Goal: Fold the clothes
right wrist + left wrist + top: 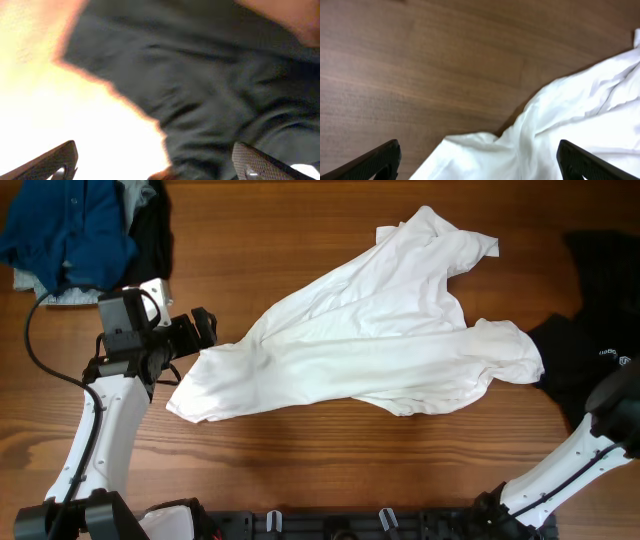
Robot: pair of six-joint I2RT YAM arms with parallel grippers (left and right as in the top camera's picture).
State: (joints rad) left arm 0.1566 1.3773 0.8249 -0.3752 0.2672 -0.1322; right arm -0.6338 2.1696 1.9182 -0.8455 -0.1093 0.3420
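The large white shirt (370, 330) lies unfolded and heavily wrinkled across the middle of the wooden table (300, 240), stretched on a diagonal. Its sleeves fan out toward the far right, and 1 narrow corner trails down to the near left. A black garment with a small white logo (590, 350) sits at the right edge, touching the shirt's sleeve. A blue garment (70, 230) is heaped with grey and black pieces (152, 235) in the far left corner, well apart from the shirt. From my seat, the left arm rises from the near left edge and bends its wrist toward the shirt, putting the left gripper (205, 328) just beside that trailing corner. Through the left wrist camera I see its 2 fingers (380, 160) spread wide with nothing between them, the shirt's rumpled edge (570, 125) below. The right arm reaches from the near right out over the black garment (200, 90). The right wrist view is blurred, but the right gripper (157, 162) shows its fingers (260, 162) set wide apart and gripping nothing, the table glaring white (75, 125) beside the dark cloth.
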